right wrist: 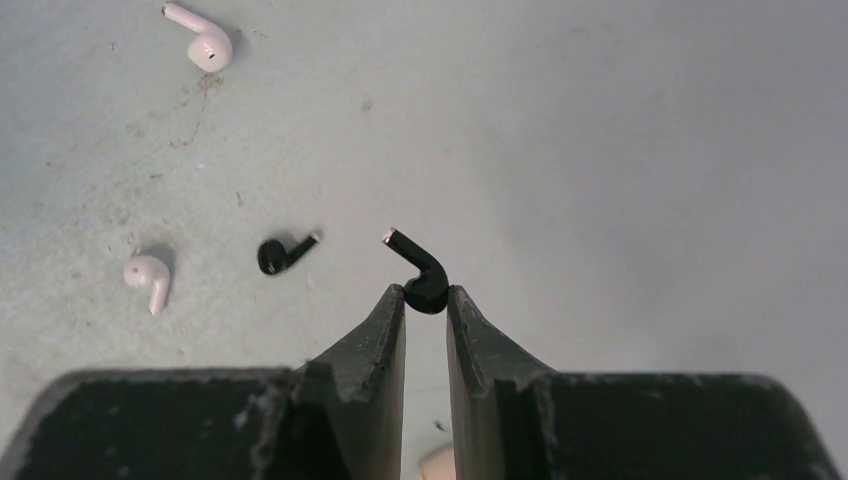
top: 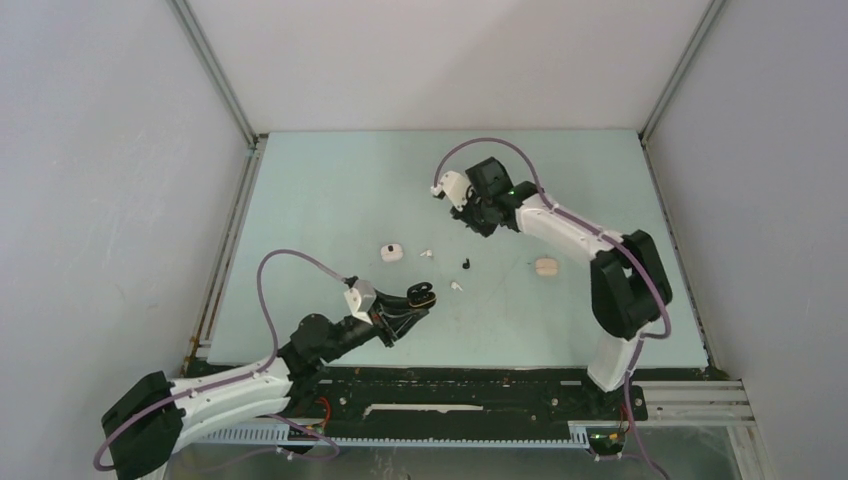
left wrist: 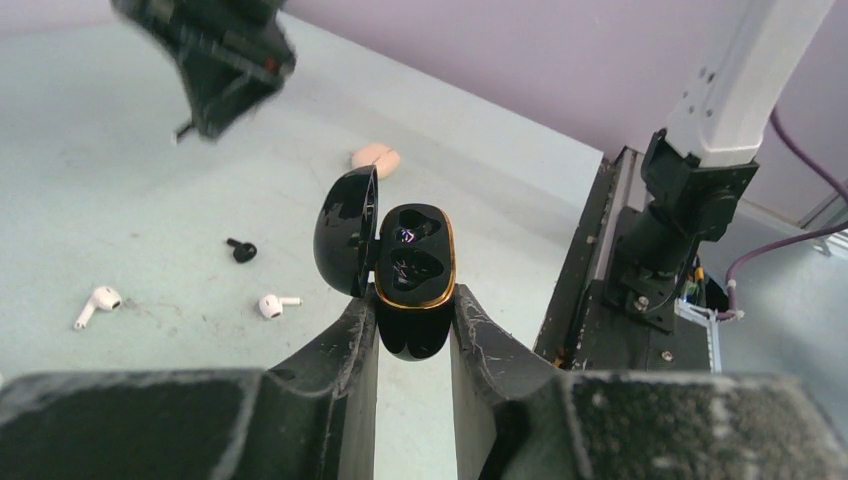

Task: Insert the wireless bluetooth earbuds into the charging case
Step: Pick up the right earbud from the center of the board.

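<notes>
Item 1: the held black earbud (right wrist: pixel 418 265) is pinched by its round head at the very tips of the right gripper (right wrist: pixel 425 297), whose jaws are clamped on it. The stem sticks out beyond the tips, angled to one side. The left wrist view shows this gripper hanging clear above the table (top: pixel 300 200), toward the far side.

Item 2: the black charging case (left wrist: pixel 415 250) is clamped low on its body between the jaws of the left gripper (left wrist: pixel 412 310), off the table surface. Its lid (left wrist: pixel 348 235) is swung open to one side. A gold rim rings the mouth, and 2 dark wells are visible inside, neither of them with an earbud seated in it.

Item 3: loose on the table between the 2 arms lies the second black earbud (top: pixel 466 264). The near white earbud (top: pixel 457 286) lies just beside it on the side toward the arm bases, and the far white earbud (top: pixel 425 253) lies a little to the left. All 3 are apart from each other.

Item 4: a white case (top: pixel 391 252) sits left of the far white earbud. A beige case (top: pixel 545 266) sits to the right, near the right arm. Whether these 2 are open or shut I cannot tell.
</notes>
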Controlling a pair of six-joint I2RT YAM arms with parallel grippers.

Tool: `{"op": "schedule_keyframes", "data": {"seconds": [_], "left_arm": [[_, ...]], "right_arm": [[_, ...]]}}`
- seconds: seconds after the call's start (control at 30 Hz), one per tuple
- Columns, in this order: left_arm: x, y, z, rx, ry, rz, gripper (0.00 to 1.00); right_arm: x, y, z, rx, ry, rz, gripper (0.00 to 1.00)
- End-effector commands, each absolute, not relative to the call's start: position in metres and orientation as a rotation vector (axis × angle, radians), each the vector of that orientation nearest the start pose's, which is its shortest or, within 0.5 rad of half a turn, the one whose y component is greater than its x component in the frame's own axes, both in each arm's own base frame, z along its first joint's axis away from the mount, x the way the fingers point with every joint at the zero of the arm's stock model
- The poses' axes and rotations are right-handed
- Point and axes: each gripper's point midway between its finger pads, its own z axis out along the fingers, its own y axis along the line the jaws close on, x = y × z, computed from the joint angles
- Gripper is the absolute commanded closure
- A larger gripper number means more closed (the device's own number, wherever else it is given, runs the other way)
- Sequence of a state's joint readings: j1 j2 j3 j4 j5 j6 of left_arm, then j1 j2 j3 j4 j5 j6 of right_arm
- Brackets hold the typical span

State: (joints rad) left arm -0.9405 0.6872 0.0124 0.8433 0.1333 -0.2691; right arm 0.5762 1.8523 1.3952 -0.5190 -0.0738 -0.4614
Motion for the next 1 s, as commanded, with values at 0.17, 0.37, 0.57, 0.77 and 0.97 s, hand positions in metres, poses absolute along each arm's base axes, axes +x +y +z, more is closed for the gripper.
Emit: {"op": "schedule_keyframes", "data": {"seconds": [0.17, 0.37, 0.57, 0.77, 0.97], "left_arm": [[0.162, -0.271, 0.189, 0.590, 1.356, -1.045, 1.00], [0.174, -0.285, 0.190, 0.586, 1.373, -1.038, 1.00], [0.187, -0.294, 0.203, 0.564, 1.372, -1.012, 1.00], [0.199, -0.292, 0.215, 0.555, 1.339, -0.937, 1.00], [0.195, -0.290, 0.210, 0.606, 1.294, -0.909, 0.99]], "right_arm": [[0.384, 0.188, 0.202, -1.508, 1.815, -0.328, 0.92], [0.366, 0.191, 0.281, -1.588, 1.510, -0.538, 1.00], [0.323, 0.198, 0.319, -1.650, 1.267, -0.675, 1.00], [0.271, 0.208, 0.336, -1.662, 0.954, -0.845, 1.00], [0.256, 0.208, 0.325, -1.589, 0.679, -1.049, 1.00]]}}
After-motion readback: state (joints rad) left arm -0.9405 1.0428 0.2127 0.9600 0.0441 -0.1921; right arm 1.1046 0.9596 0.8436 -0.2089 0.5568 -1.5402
